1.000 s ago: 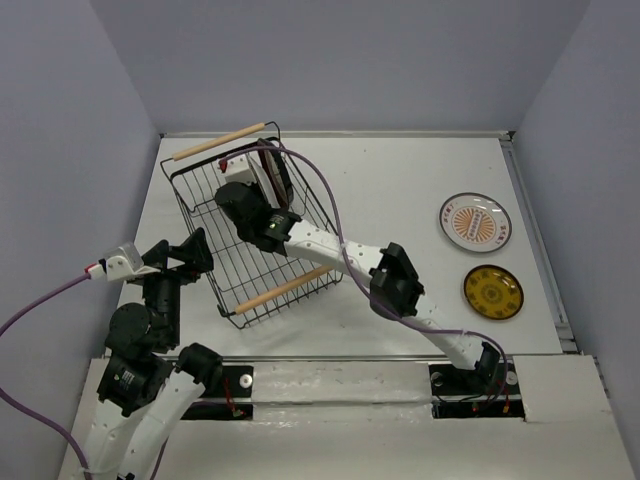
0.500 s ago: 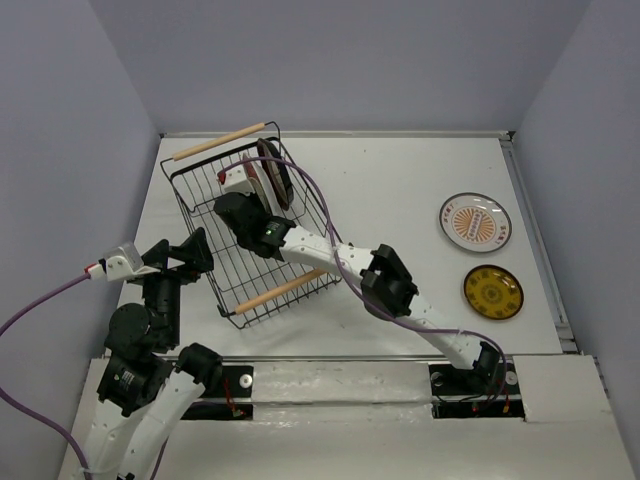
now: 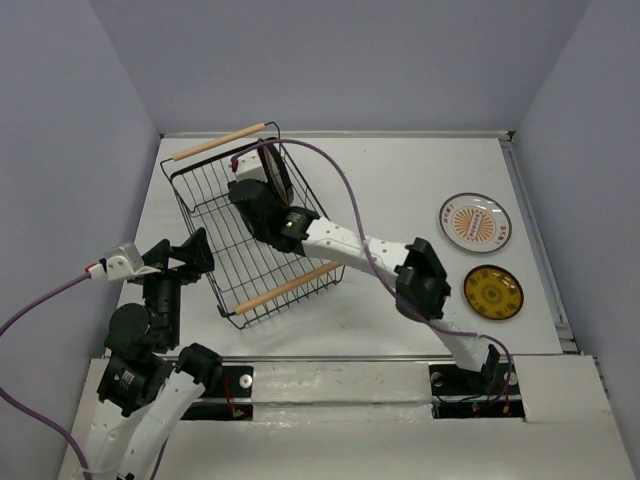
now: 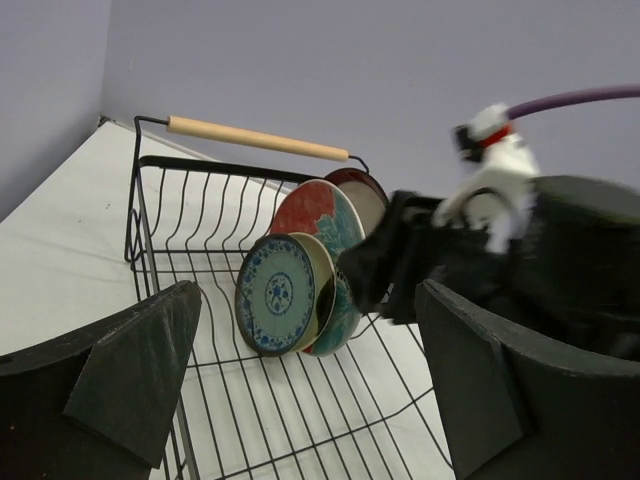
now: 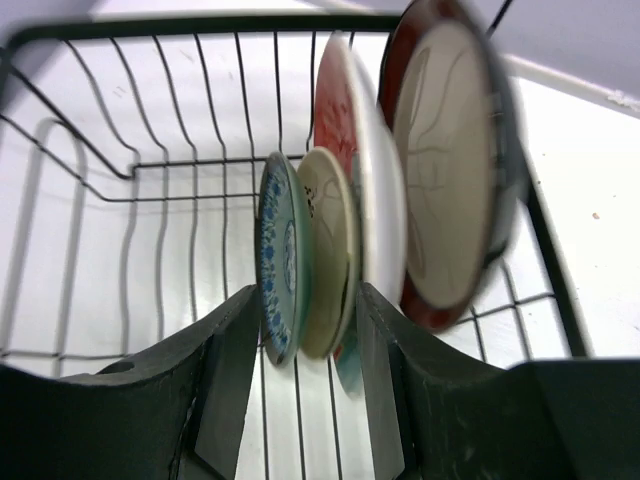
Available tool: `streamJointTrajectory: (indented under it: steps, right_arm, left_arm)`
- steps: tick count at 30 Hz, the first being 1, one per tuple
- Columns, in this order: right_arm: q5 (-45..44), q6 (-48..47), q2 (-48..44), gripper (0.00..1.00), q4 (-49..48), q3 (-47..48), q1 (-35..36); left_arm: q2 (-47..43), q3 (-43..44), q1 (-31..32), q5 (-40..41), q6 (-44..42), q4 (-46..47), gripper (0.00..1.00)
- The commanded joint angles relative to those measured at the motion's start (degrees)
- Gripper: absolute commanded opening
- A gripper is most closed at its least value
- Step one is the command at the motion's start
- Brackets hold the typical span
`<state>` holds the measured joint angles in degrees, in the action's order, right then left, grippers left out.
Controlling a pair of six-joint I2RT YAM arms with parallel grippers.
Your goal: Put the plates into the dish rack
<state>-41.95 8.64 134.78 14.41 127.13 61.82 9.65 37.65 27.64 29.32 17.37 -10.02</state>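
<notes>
The dish rack stands at the table's left with plates on edge at its far end. In the right wrist view these are a small teal-blue plate, a cream plate, a red-and-teal floral plate and a maroon-rimmed beige plate. My right gripper is inside the rack, open, its fingers on either side of the lower edges of the teal-blue and cream plates. My left gripper hangs open and empty at the rack's near left edge. A white sunburst plate and a yellow plate lie flat on the table at right.
The rack has two wooden rod handles, one at the far side and one at the near side. The right arm's forearm and purple cable reach across the rack's right rim. Grey walls enclose the table.
The right gripper's jaws have spread apart, letting go of the plate they held. Its wrist has shifted slightly right and back, and the elbow swung right. The left arm has not moved.
</notes>
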Motion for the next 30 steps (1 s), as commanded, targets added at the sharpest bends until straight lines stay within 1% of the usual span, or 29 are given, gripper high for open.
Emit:
streamJointTrajectory:
  steps: [1, 2, 5, 6, 7, 8, 9, 10, 11, 12, 13, 15, 16, 18, 19, 21, 22, 25, 26, 30]
  right_arm:
    - [2.93, 4.79, -19.17, 0.49, -6.94, -11.34, -2.65]
    - [3.89, 7.41, -25.99, 0.48, -7.12, -19.38, -3.80]
    - [7.84, 12.96, -36.48, 0.48, -7.47, -32.69, -9.50]
    - [9.51, 17.41, -43.22, 0.48, -6.69, -41.35, -15.36]
    - [11.61, 19.89, -46.59, 0.48, -6.51, -45.87, -18.98]
    - [16.33, 24.10, -49.93, 0.48, -6.50, -50.18, -27.11]
    - [18.38, 25.79, -55.71, 0.48, -6.50, -57.71, -31.46]
    - [23.19, 28.59, -58.20, 0.47, -6.50, -61.09, -41.77]
    - [26.10, 29.93, -60.32, 0.47, -6.50, -64.08, -41.87]
    - [29.35, 31.07, -63.64, 0.47, -6.50, -66.81, -52.14]
    - [31.74, 31.95, -64.81, 0.46, -6.68, -71.36, -56.94]
    - [35.44, 32.49, -66.22, 0.46, -6.86, -74.47, -64.16]
    - [36.49, 32.14, -66.66, 0.46, -6.94, -75.44, -69.42]
    - [37.56, 31.09, -66.05, 0.46, -7.21, -76.94, -73.49]
    - [38.69, 31.08, -64.40, 0.47, -7.29, -77.12, -77.60]
    - [40.45, 31.26, -61.76, 0.46, -7.99, -77.12, -81.58]
    - [42.81, 31.43, -58.44, 0.46, -8.52, -76.95, -85.08]
    - [46.77, 31.26, -52.71, 0.48, -9.32, -75.28, -89.76]
    - [49.83, 30.91, -49.73, 0.48, -9.58, -74.93, -91.95]
    - [50.92, 28.80, -45.50, 0.49, -10.19, -74.31, -93.99]
  left_arm:
    - [0.81, 0.85, 0.14, -0.31, -0.67, 3.43, 0.99]
    - [0.81, 0.85, 0.22, -0.49, -0.67, 3.43, 0.99]
    - [0.72, 0.67, 0.22, -1.63, -0.84, 3.69, 0.99]
    - [0.72, 0.58, 0.22, -1.98, -0.93, 3.87, 0.99]
    - [0.72, 0.50, 0.22, -2.60, -0.93, 3.96, 0.99]
    - [0.72, 0.50, 0.22, -3.04, -1.02, 4.13, 0.99]
    - [0.63, 0.32, 0.14, -4.17, -1.10, 4.48, 0.99]
    - [0.55, 0.23, 0.22, -4.53, -1.19, 4.66, 0.99]
    - [0.55, 0.23, 0.14, -5.23, -1.19, 4.83, 0.99]
    - [0.37, 0.15, 0.22, -5.94, -1.37, 5.10, 0.99]
    - [0.28, 0.06, 0.22, -6.99, -1.46, 5.27, 0.99]
    - [-0.24, -0.12, 0.31, -7.96, -1.63, 5.63, 0.99]
    - [-0.33, -0.21, 0.40, -8.66, -1.72, 5.71, 0.99]
    - [-0.60, -0.30, 1.27, -9.19, -1.81, 5.72, 0.99]
    - [-0.60, -0.30, 1.71, -9.37, -1.98, 5.71, 0.99]
    - [-0.42, -0.21, 2.16, -9.72, -2.07, 5.54, 0.99]
    - [-0.25, -0.12, 2.24, -10.24, -2.16, 5.63, 0.99]
    - [-0.07, -0.12, 2.68, -11.21, -2.25, 5.54, 0.99]
    - [-0.16, -0.12, 2.68, -11.30, -2.25, 5.45, 0.99]
    - [-0.25, -0.12, 2.95, -11.57, -2.34, 5.54, 0.99]
